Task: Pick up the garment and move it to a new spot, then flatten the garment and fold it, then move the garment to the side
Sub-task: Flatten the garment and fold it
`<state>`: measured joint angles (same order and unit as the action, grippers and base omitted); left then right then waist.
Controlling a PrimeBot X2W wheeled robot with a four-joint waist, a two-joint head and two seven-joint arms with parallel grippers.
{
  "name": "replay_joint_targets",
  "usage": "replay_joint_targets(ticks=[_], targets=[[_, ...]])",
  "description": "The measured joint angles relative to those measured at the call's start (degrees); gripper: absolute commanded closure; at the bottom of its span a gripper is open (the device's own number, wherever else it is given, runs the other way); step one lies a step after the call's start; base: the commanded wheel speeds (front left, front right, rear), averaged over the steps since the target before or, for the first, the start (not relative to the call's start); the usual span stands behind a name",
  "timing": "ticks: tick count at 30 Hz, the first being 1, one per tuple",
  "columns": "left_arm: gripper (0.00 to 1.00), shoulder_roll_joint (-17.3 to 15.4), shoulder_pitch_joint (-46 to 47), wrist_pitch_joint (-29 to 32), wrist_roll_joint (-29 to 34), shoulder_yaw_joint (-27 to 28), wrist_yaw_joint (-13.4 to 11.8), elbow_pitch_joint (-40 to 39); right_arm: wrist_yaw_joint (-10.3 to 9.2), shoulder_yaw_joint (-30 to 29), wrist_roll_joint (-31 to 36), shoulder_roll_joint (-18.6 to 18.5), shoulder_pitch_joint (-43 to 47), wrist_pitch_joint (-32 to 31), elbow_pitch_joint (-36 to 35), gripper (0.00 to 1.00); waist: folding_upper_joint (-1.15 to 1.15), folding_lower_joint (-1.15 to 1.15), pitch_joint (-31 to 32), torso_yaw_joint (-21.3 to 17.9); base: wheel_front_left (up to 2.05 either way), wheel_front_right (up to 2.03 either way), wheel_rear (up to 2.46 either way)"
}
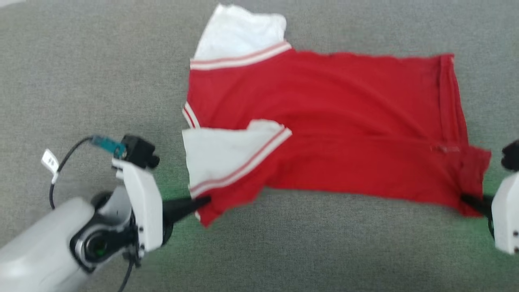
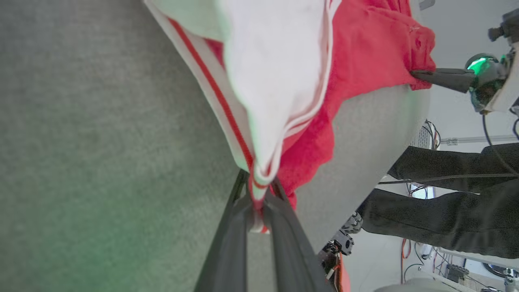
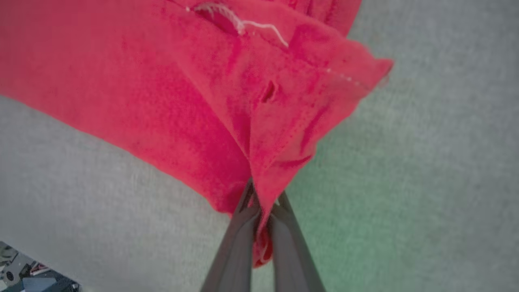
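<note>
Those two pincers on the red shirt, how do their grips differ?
The left pincer pinches the garment at its sleeve end, where white striped trim meets red; the right pincer pinches plain red cloth at the hem corner. The left pincer reaches in from the left, the right pincer from the right. Both are shut on the garment's near edge.

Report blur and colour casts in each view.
Head view: whole frame softly blurred, green cast on the grey surface beside the garment. Left wrist view: near white sleeve out of focus, wide-angle bending. Right wrist view: soft, green cast at right.
</note>
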<state>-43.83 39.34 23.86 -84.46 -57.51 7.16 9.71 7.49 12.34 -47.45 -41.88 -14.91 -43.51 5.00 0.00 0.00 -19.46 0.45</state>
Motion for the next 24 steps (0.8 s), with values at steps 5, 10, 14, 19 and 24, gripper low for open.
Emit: replay_joint_targets(ticks=[5,10,14,19,24], targets=[[1.00,-4.93,-5.04,-0.22,-3.21,0.34,-0.22,-8.47,0.01,-1.47,-1.69,-2.00,5.77,-2.63,-3.92,1.00,0.00,0.00,0.88,-0.26,0.00,0.00,0.00],[1.00,-7.37,-7.61,-1.37,-3.56,0.21,-2.53,-12.74,0.01,-4.09,-1.90,-2.01,8.07,-2.26,-5.24,1.00,0.00,0.00,0.75,-0.40,0.00,0.00,0.00],[1.00,-6.87,-7.67,-2.37,-1.52,-0.15,-3.86,-11.74,0.00,-4.74,-0.75,-0.57,8.21,-1.13,-5.82,0.61,0.00,0.00,0.72,-0.43,0.00,0.00,0.00],[0.00,-6.10,-7.75,-4.54,0.12,-0.04,-3.79,-10.15,0.01,-8.55,1.94,2.30,7.79,2.81,-4.50,0.00,-0.01,0.00,1.22,-0.87,0.00,0.00,0.00],[0.00,-6.59,-7.56,-9.91,1.64,2.87,-4.03,-9.25,0.00,-10.96,6.17,5.86,7.23,9.46,-6.01,0.00,-0.01,0.00,2.03,-1.84,0.00,0.00,0.00]])
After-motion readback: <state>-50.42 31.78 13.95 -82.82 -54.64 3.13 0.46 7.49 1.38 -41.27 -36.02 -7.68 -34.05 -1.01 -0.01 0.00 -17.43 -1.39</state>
